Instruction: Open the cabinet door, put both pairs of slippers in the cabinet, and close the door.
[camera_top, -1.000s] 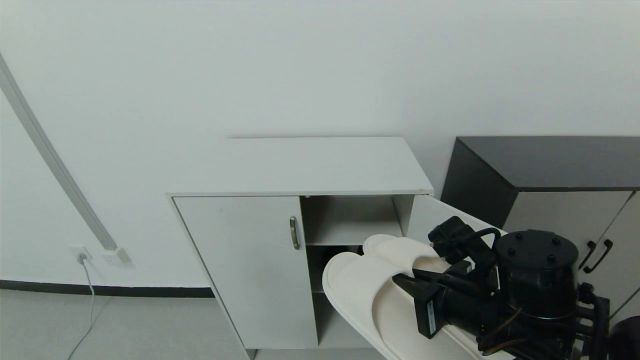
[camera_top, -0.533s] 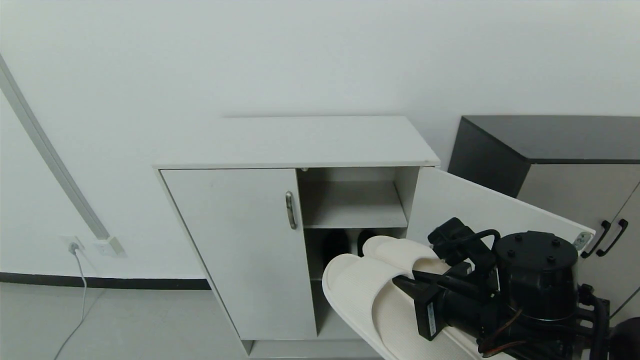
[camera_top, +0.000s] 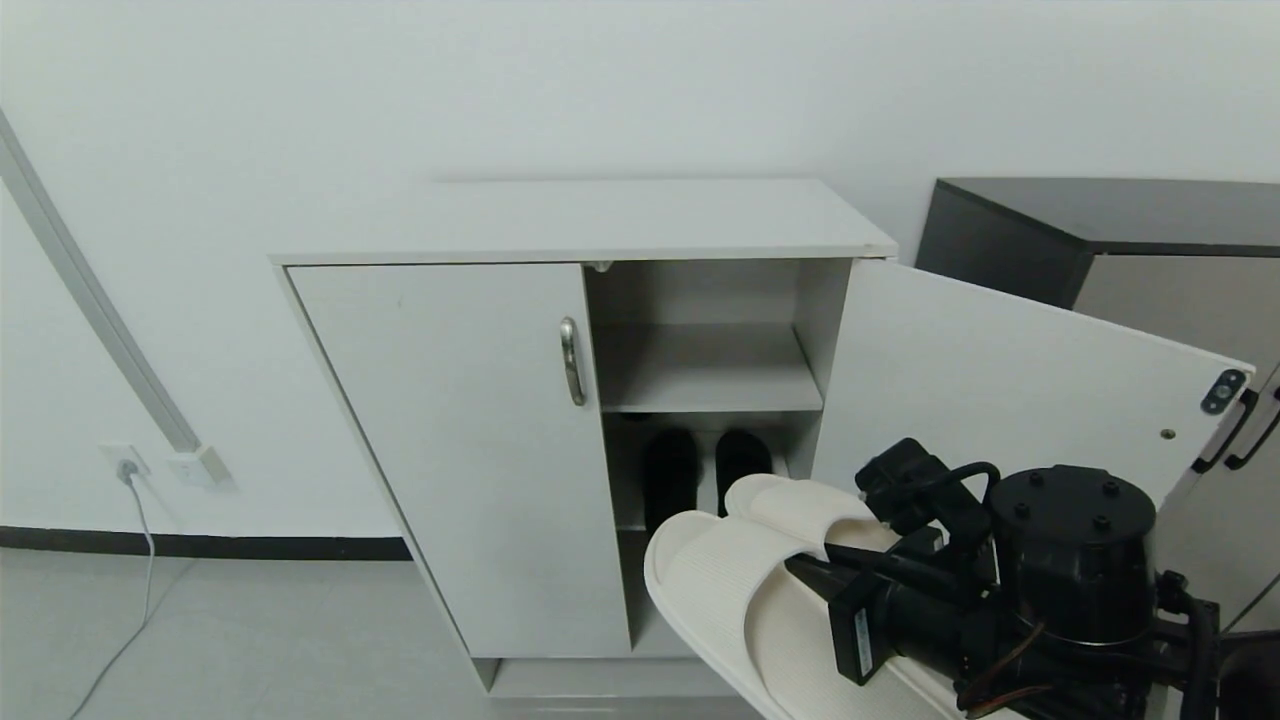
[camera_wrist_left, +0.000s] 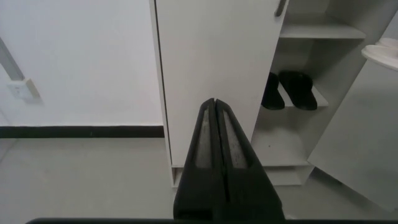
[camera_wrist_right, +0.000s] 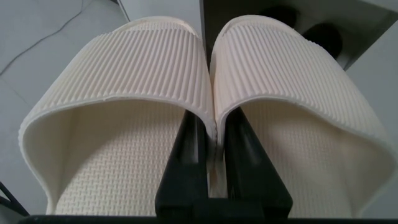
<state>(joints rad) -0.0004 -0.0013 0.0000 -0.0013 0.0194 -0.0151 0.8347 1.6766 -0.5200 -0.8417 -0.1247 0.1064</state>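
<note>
White wall (camera_top: 640, 90) behind; white cabinet (camera_top: 640, 215), right door (camera_top: 1000, 370) open. Pair one, black slippers (camera_top: 705, 465): on lower shelf (camera_top: 707, 497). Pair two, cream slippers (camera_top: 740, 590): I judge them light, soft, but holding their shape; right gripper (camera_wrist_right: 214, 134) pinches their touching inner edges, before the opening. Spare: left gripper (camera_wrist_left: 215, 124), pressed together, empty.

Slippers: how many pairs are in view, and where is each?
2. The black pair sits on a shelf inside the cabinet; the white pair is held in the right gripper before the opening. The bottom compartment is partly hidden behind it.
</note>
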